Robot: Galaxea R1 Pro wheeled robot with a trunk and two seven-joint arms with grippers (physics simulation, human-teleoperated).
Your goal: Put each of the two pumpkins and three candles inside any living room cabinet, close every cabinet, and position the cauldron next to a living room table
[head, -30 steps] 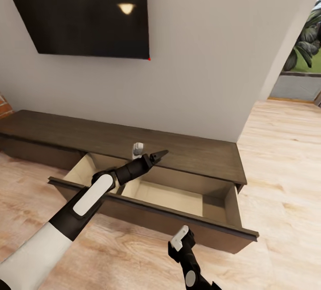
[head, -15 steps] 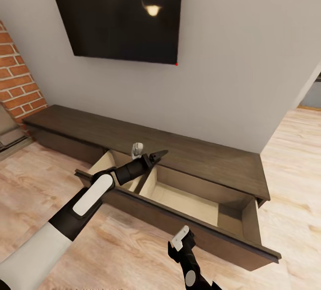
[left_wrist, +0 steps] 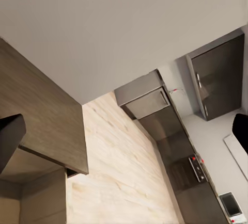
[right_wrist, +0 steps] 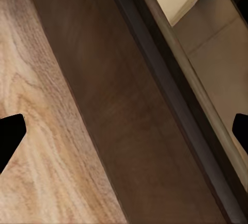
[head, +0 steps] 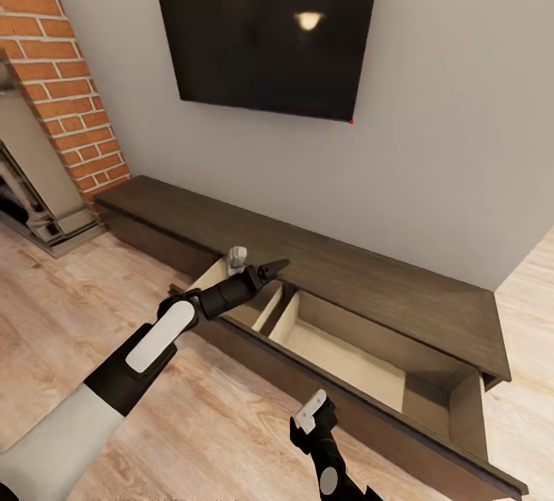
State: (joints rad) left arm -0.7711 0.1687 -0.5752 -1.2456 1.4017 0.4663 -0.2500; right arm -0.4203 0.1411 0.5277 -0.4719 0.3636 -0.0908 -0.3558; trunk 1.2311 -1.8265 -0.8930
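Observation:
The cabinet [head: 369, 285] is a long low dark-brown console against the wall, with one wide drawer [head: 350, 351] pulled out. What shows of the drawer's pale interior is bare. My left gripper [head: 274, 265] hangs open over the drawer's back edge, and the left wrist view has its tips far apart [left_wrist: 125, 133] beside the cabinet top [left_wrist: 36, 115]. My right gripper [head: 316, 407] is open in front of the drawer; its wrist view [right_wrist: 125, 131] looks down on the drawer front [right_wrist: 134, 121]. The pumpkins, candles, cauldron and table are out of view.
A black wall TV [head: 269, 24] hangs above the cabinet. A brick fireplace [head: 65, 101] stands at the left. Wood floor [head: 85, 308] runs in front of the cabinet. Dark kitchen units [left_wrist: 217, 79] show far off in the left wrist view.
The camera has swung left: the TV and cabinet slid right in the picture and the brick fireplace came into view. Both arms hold the same pose, and the drawer stays open.

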